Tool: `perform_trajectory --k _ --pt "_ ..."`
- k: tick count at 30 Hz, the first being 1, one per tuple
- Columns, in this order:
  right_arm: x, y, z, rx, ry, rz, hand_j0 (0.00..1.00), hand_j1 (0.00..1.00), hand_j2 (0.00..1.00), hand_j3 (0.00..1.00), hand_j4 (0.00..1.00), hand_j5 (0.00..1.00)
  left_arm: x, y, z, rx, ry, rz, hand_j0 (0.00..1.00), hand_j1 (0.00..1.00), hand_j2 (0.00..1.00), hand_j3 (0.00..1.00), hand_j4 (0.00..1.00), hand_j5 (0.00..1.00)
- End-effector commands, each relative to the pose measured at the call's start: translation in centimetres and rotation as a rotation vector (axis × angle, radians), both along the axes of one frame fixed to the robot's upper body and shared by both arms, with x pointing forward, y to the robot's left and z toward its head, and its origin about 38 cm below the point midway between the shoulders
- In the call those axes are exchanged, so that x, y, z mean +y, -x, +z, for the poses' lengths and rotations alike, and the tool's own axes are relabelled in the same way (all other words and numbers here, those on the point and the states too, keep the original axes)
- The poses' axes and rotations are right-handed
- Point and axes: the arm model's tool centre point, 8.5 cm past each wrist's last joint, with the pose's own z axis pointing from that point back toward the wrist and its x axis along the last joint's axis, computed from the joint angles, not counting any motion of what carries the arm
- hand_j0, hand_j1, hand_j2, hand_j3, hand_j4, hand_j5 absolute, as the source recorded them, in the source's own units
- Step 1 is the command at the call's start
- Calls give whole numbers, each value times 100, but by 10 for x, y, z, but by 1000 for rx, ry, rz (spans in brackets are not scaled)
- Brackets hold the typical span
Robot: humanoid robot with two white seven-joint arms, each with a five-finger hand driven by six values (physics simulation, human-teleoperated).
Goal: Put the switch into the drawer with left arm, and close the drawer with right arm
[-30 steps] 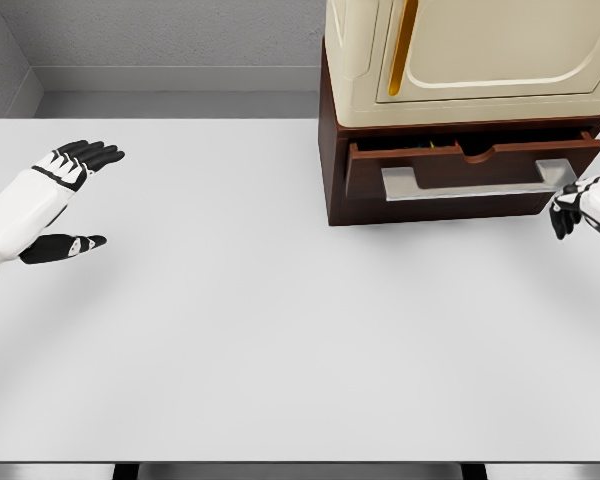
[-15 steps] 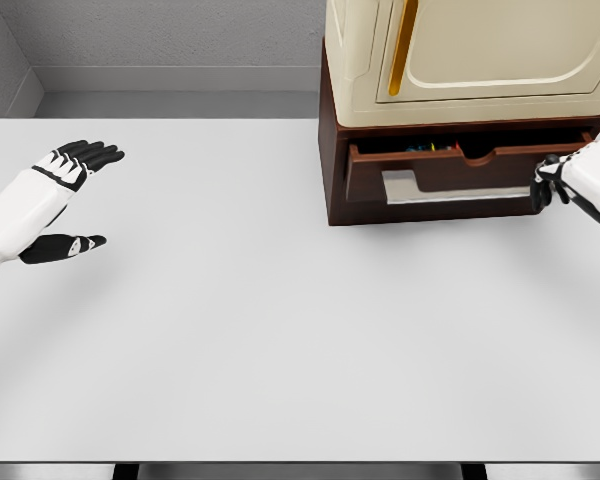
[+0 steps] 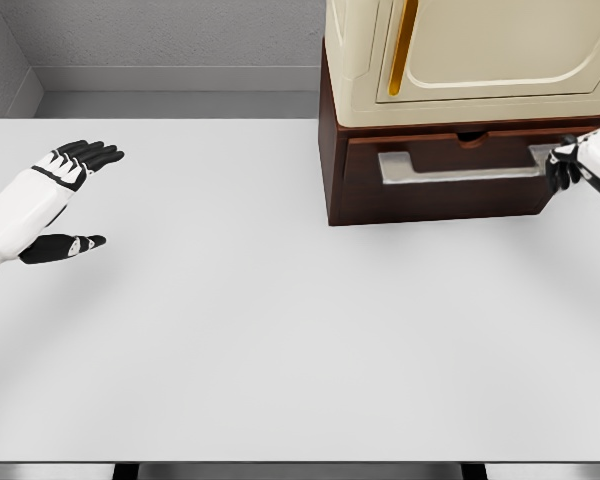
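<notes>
Right hand (image 3: 572, 165) touches the shut drawer (image 3: 450, 175) front's right end

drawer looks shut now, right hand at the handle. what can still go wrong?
1. The right hand sits at the end of the drawer handle; pulling back carelessly may snag it and reopen the drawer.
2. The switch isn't visible, so its placement inside can't be confirmed.
3. The left hand rests open, far left, posing little risk.

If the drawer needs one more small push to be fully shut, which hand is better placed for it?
Right. The right hand is at the drawer front, beside its handle. The left hand hovers open at the table's far left.
</notes>
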Motion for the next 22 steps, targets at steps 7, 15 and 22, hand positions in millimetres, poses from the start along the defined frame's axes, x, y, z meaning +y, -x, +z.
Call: perform_trajectory --k 7,15,22 --pt "-20 6 17 8 30 -22 5 5 5 5 5 5 1 0 -1 4 8 1 100 100 100 100 100 100" --pt "-23 22 3 77 86 -7 7 7 7 7 7 7 1 0 0 2 7 1 100 100 100 100 100 100" --pt "-22 22 1 84 88 -6 7 7 7 7 7 7 2 2 -1 5 8 4 100 100 100 100 100 100"
